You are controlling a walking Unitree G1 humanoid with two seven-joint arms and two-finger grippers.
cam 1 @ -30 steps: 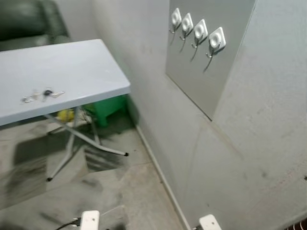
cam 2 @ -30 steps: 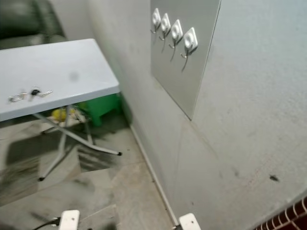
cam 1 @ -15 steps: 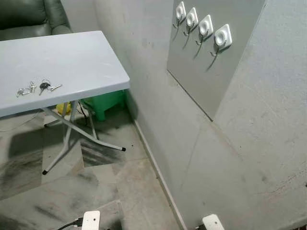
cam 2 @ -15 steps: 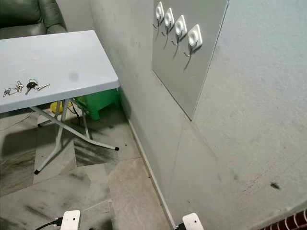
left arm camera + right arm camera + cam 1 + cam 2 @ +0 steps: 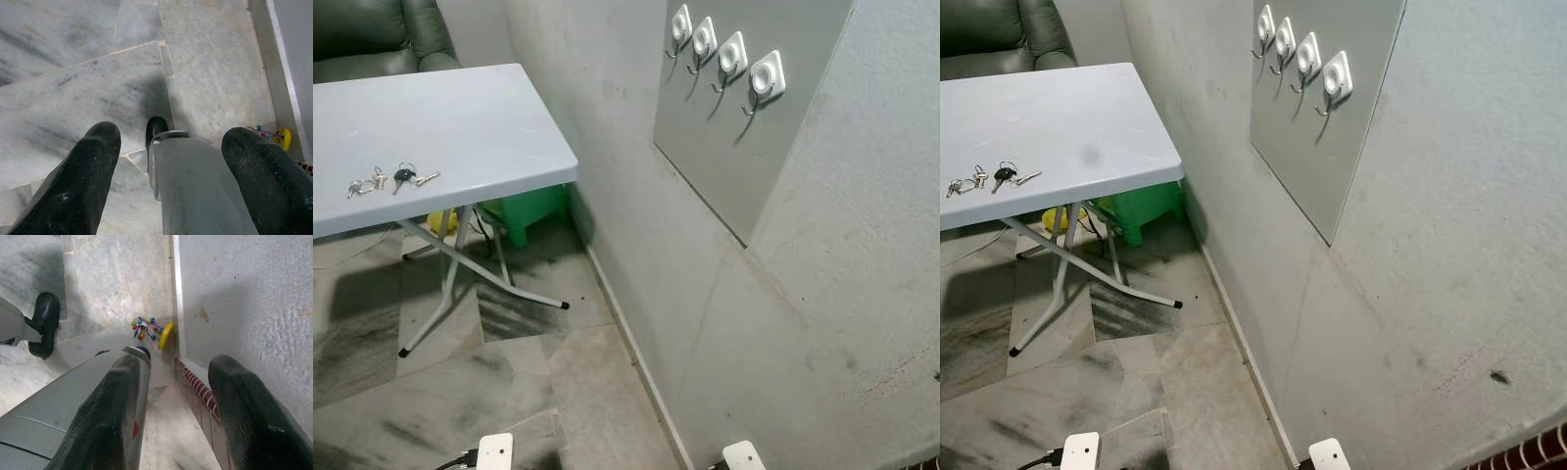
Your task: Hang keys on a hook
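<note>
Keys (image 5: pixel 389 179) lie on the table (image 5: pixel 499 127), left of the 4 hooks (image 5: pixel 724 54), while my left gripper (image 5: pixel 166 181) and right gripper (image 5: pixel 171 416) hang spread and empty; I risk scattering them by grabbing carelessly.

Two white, rounded-corner blocks – the left wrist housing (image 5: pixel 494 452) and the right wrist housing (image 5: pixel 742 455) – each carry a small dark dot on top, with a black cable (image 5: pixel 452 460) running from the left one. The left gripper (image 5: pixel 186 196) has two thick, matte black fingers (image 5: pixel 78 181), scuffed and dusty; the right gripper (image 5: pixel 181 421) matches. Below them the robot's legs are smooth silver-grey shells (image 5: pixel 195 191) ending in a rounded black foot (image 5: pixel 43 323) – one shell bears a small red triangular mark (image 5: pixel 135 429).
</note>
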